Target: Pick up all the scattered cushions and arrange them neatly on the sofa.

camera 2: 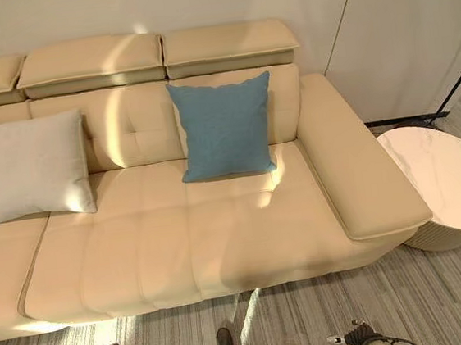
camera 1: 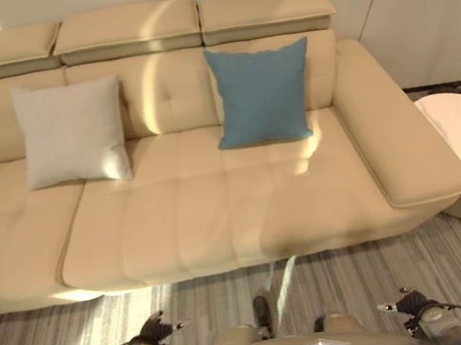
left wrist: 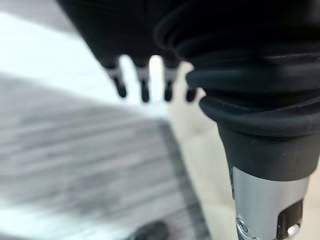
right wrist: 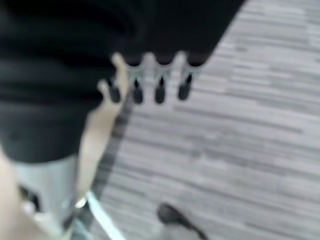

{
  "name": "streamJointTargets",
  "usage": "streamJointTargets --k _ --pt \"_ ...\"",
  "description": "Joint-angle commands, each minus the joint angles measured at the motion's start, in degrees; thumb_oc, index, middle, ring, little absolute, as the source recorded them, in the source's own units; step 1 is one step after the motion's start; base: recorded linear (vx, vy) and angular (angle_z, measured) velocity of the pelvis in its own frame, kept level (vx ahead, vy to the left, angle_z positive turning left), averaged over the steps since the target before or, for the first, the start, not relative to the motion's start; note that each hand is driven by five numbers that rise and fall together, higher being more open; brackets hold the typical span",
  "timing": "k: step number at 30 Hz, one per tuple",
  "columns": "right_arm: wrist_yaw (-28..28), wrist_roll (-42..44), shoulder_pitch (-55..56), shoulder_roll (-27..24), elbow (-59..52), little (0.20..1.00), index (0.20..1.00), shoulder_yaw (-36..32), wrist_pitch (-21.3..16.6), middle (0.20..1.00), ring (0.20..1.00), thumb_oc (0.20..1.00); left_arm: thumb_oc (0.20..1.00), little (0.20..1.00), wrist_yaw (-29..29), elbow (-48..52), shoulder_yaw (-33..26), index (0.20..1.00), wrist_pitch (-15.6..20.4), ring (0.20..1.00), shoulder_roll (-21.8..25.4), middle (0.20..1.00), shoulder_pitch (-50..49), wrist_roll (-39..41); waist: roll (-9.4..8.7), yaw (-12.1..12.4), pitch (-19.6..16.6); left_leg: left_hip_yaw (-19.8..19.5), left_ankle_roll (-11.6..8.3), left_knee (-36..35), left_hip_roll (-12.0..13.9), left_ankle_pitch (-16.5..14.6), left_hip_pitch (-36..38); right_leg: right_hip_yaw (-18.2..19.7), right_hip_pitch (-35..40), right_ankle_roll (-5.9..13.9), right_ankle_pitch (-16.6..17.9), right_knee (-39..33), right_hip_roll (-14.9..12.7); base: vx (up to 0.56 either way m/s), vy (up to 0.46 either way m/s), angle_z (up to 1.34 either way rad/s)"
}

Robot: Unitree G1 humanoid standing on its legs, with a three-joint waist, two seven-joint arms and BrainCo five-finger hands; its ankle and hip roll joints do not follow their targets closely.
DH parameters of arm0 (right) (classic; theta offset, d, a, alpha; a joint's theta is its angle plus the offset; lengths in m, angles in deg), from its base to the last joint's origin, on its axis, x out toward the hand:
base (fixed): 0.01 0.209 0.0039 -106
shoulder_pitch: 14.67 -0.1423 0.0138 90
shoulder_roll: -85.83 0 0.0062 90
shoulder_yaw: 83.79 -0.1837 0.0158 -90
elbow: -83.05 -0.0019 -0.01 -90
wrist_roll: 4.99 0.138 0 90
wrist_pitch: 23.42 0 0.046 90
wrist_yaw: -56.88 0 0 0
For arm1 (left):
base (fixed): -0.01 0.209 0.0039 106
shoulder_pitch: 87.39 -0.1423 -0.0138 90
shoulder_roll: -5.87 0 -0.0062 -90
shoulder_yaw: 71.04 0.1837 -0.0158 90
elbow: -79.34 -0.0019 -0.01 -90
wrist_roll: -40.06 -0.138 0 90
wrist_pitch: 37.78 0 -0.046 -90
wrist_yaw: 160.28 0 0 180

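Note:
A beige sofa [camera 1: 218, 215] stretches across the eye views. A pale grey cushion [camera 1: 72, 131] leans upright against its backrest on the left. A blue cushion [camera 1: 262, 92] leans upright against the backrest on the right, near the armrest [camera 1: 396, 139]. My left hand [camera 1: 153, 335] hangs low at the lower left, above the floor and well short of the sofa. In its wrist view its fingers [left wrist: 143, 86] are straight and hold nothing. My right hand [camera 1: 414, 306] hangs low at the lower right, its fingers [right wrist: 160, 87] straight and empty too.
A round white side table [camera 2: 450, 178] stands right of the sofa's armrest. Grey striped floor [camera 1: 187, 309] lies between me and the sofa front. A pale wall [camera 2: 413, 30] runs behind the table.

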Motion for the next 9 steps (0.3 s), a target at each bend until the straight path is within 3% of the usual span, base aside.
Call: streamJointTargets --k 1,9 --pt "-0.7 -0.9 -0.5 -2.0 0.5 1.0 1.0 0.4 -0.3 1.0 1.0 1.0 1.0 1.0 0.0 -0.7 -0.4 1.0 0.6 1.0 -0.8 1.0 1.5 -2.7 0.73 -0.4 -1.9 -5.5 -3.01 -9.8 5.0 1.1 8.5 -0.9 1.6 5.4 10.9 -9.8 2.0 0.09 -0.115 -0.08" --pt "-1.3 -0.5 -0.5 -1.3 0.6 1.0 1.0 0.4 -0.3 1.0 1.0 1.0 1.0 1.0 -0.5 -1.4 0.3 1.0 0.0 1.0 -1.8 1.0 1.4 -3.5 0.86 -0.8 -2.1 -5.2 -4.05 -11.3 6.3 1.5 11.2 -1.9 4.7 5.1 10.3 -11.8 2.9 0.05 -0.067 0.0"
